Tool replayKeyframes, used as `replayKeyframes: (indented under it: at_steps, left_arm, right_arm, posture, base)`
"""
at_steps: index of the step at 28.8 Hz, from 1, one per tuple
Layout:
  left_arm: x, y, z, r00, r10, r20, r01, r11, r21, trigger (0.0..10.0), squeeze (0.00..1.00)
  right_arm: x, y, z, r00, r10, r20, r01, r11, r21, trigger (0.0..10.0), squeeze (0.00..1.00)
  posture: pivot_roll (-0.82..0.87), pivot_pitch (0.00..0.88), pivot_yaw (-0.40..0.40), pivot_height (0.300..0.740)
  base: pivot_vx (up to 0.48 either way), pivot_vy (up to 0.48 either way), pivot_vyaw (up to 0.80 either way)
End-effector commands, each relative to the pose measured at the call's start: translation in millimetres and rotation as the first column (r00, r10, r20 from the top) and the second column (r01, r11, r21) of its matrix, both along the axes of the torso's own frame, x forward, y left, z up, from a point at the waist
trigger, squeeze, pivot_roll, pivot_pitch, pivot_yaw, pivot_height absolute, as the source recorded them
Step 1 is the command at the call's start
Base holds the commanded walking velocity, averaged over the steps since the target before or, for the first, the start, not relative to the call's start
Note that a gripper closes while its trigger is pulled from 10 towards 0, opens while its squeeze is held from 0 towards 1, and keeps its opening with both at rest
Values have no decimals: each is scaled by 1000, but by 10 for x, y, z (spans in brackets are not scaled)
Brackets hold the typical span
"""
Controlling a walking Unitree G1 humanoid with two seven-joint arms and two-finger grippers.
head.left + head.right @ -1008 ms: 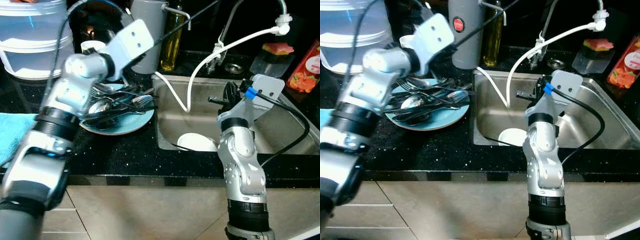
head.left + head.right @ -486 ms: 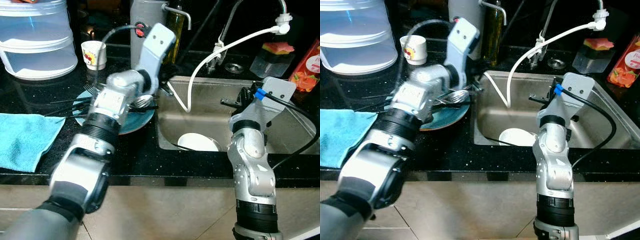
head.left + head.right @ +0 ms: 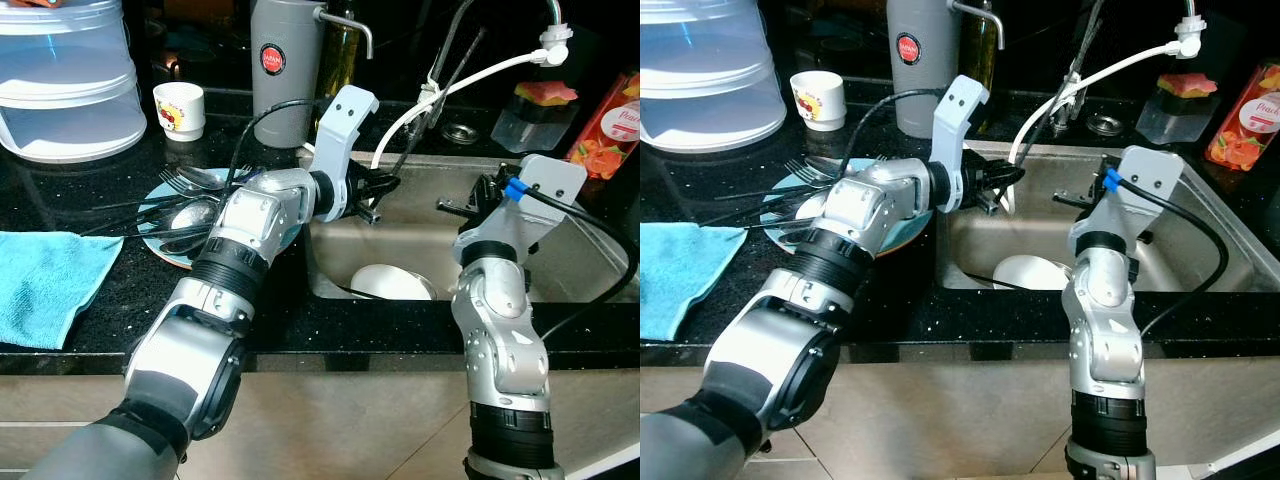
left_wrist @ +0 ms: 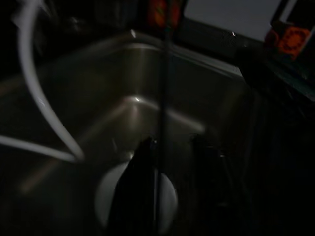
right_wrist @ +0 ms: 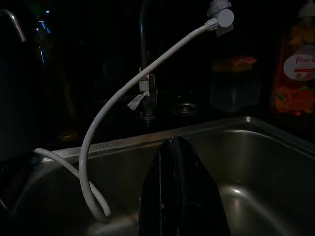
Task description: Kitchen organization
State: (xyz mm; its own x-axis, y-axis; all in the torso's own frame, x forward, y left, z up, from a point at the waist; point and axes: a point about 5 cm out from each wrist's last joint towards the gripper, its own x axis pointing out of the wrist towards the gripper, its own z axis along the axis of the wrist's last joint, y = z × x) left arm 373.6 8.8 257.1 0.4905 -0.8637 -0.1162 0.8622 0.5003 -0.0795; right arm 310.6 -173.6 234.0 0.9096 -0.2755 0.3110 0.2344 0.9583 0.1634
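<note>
My left gripper [image 3: 374, 188] reaches over the left rim of the steel sink [image 3: 560, 262], open around a long thin black chopstick [image 3: 445, 95] that slants up toward the tap. In the left wrist view the chopstick [image 4: 165, 78] runs up beside one finger [image 4: 140, 167], above a white bowl [image 4: 135, 196] on the sink floor. A blue plate [image 3: 170, 250] piled with forks, spoons and more black sticks sits on the counter left of the sink. My right gripper [image 3: 463, 203] hovers over the sink's middle, shut and empty [image 5: 176, 147].
A white hose [image 3: 470, 78] loops from the tap into the sink. A grey flask [image 3: 285, 60], a small cup [image 3: 178, 108] and a clear lidded tub [image 3: 60, 90] stand at the back. A blue cloth [image 3: 45, 285] lies at the left; a red bottle [image 3: 605, 120] stands at the right.
My left arm has swung right from the blue plate to over the sink, carrying the black chopstick. The right arm has stayed roughly where it was.
</note>
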Motion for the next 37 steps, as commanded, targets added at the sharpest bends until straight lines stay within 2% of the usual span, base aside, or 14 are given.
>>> replayKeyframes:
  at_steps: [1,8,11,13,15,16,17,18,26,28,31,34,35,37]
  left_arm:
    - [-60,-97,-123,998,-34,-44,35,999,23,10000,1000]
    - [-39,-85,-130,999,-10,-45,11,1000,22,10000,1000]
    - [25,-29,-15,997,77,6,-77,997,-20,10000,1000]
    - [106,74,86,976,204,75,-206,978,22,10000,831]
    - [117,90,99,972,220,78,-223,974,32,10000,776]
    - [130,110,132,964,241,113,-249,967,61,10000,431]
    - [139,130,178,947,278,160,-295,951,93,10000,173]
    - [131,143,239,937,285,204,-311,944,113,10000,0]
    - [71,246,529,926,261,274,-280,960,32,10000,0]
    - [42,437,597,923,239,303,-272,960,72,10000,0]
    - [33,502,617,924,241,298,-275,959,76,10000,0]
    - [-105,858,723,929,187,319,-234,966,114,10000,0]
    - [-105,858,723,929,187,319,-234,966,114,10000,0]
    - [-221,1082,751,932,143,332,-208,963,169,10000,0]
  right_arm:
    - [-26,-19,-17,1000,-1,-12,1,1000,4,10000,0]
    - [-17,-12,-6,1000,7,-9,-7,1000,2,10000,0]
    - [-5,11,14,1000,23,-2,-23,1000,0,10000,0]
    - [-2,32,29,999,43,2,-43,999,-6,10000,0]
    - [-1,37,31,999,49,3,-49,999,-7,10000,0]
    - [1,51,34,998,62,3,-62,998,-11,10000,0]
    - [3,75,39,996,84,4,-84,996,-18,10000,0]
    - [9,104,50,994,112,6,-112,993,-28,10000,0]
    - [7,235,122,961,276,16,-274,959,-76,10000,0]
    - [-25,334,159,913,408,-13,-405,901,-156,10000,0]
    - [-33,357,158,899,436,-28,-434,883,-179,10000,0]
    - [-83,441,147,833,549,-70,-550,806,-219,10000,0]
    - [-83,441,147,833,549,-70,-550,806,-219,10000,0]
    - [-117,476,140,788,609,-94,-612,757,-227,10000,0]
  posture:
    - [163,8,-46,740]
    - [163,4,-52,740]
    - [159,0,-59,740]
    - [157,0,-63,740]
    - [157,0,-63,740]
    - [157,0,-63,740]
    - [156,0,-64,740]
    - [157,0,-64,740]
    - [159,0,-62,740]
    - [166,0,-64,740]
    - [168,0,-64,740]
    - [183,0,-68,740]
    - [183,0,-68,740]
    - [197,0,-71,740]
  base:
    - [0,0,0]
    - [0,0,0]
    - [0,0,0]
    - [0,0,0]
    - [0,0,0]
    - [0,0,0]
    - [0,0,0]
    - [0,0,0]
    - [0,0,0]
    - [0,0,0]
    - [0,0,0]
    - [0,0,0]
    - [0,0,0]
    - [0,0,0]
